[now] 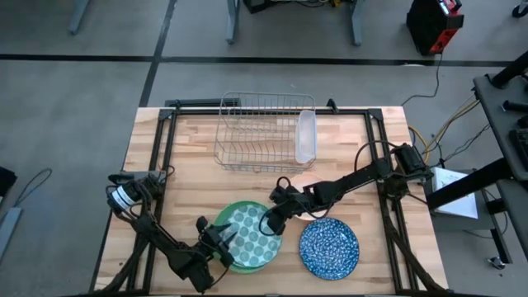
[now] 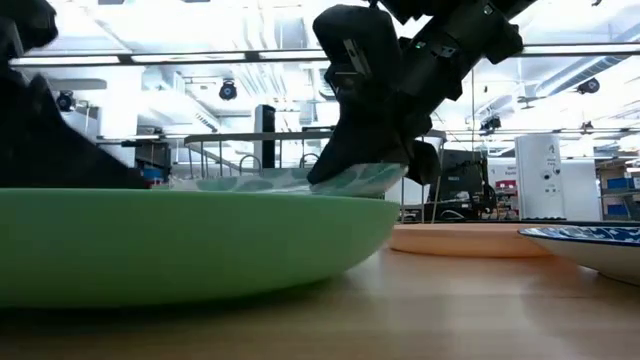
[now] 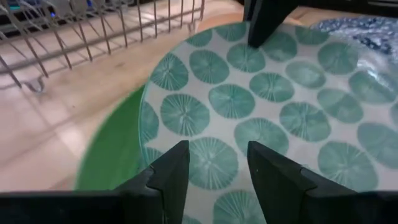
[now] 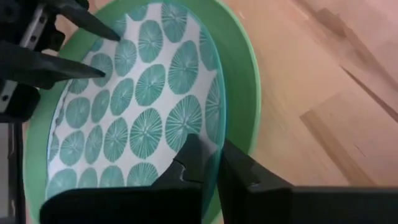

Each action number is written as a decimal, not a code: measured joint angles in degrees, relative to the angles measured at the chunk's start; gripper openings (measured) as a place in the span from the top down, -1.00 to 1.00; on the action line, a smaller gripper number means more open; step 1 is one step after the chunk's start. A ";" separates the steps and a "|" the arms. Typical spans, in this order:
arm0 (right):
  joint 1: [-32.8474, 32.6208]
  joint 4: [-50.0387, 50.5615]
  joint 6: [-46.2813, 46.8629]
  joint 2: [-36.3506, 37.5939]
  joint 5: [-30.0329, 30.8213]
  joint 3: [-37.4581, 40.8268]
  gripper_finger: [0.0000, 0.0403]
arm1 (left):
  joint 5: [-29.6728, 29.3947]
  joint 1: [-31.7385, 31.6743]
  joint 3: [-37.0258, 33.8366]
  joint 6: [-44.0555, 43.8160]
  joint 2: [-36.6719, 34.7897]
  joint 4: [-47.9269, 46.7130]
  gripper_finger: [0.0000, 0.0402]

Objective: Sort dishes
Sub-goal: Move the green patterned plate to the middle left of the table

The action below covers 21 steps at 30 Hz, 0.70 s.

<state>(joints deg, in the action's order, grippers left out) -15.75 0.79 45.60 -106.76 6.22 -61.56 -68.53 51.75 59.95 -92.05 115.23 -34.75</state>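
Left gripper point(image 1: 224, 240): lower centre-left of the high view, at the near-left rim of the dotted plate; fingers point(image 3: 174, 171) spread apart above the plate face, holding nothing.
Green plate point(image 1: 233, 262): lower centre of the high view, flat on the table point(image 1: 190, 165); largest dish, plain, smooth, round, with a raised rim.
Dotted plate point(image 1: 250, 232): lies inside the green plate, its right edge lifted; round, glossy white, covered in green ribbed discs.
Right gripper point(image 1: 270, 221): at the right edge of the dotted plate; fingers narrow, pinching its rim.
Blue speckled plate point(image 1: 329, 247): lower right of centre, just beside the green plate, apart from both grippers; round, mottled blue.
Wire rack point(image 1: 259, 132): upper centre, silver, open grid.
Clear tray point(image 1: 306, 136): at the rack's right side, translucent, oblong.
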 joint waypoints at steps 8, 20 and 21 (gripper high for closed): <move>0.17 -2.95 -4.17 0.21 -0.19 -0.11 0.99 | -3.38 0.72 0.28 0.00 -6.60 -6.42 0.23; 0.11 -4.54 -22.40 0.26 3.94 -4.35 0.99 | -6.76 1.07 0.30 0.99 -21.74 -14.67 0.23; 0.11 -4.53 -23.67 0.28 4.12 -4.66 0.99 | -5.86 1.07 0.30 2.33 -23.04 -14.63 0.23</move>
<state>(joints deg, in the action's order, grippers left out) -15.64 -3.75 21.92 -106.48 10.33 -66.22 -74.40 52.82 60.25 -89.72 92.19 -49.39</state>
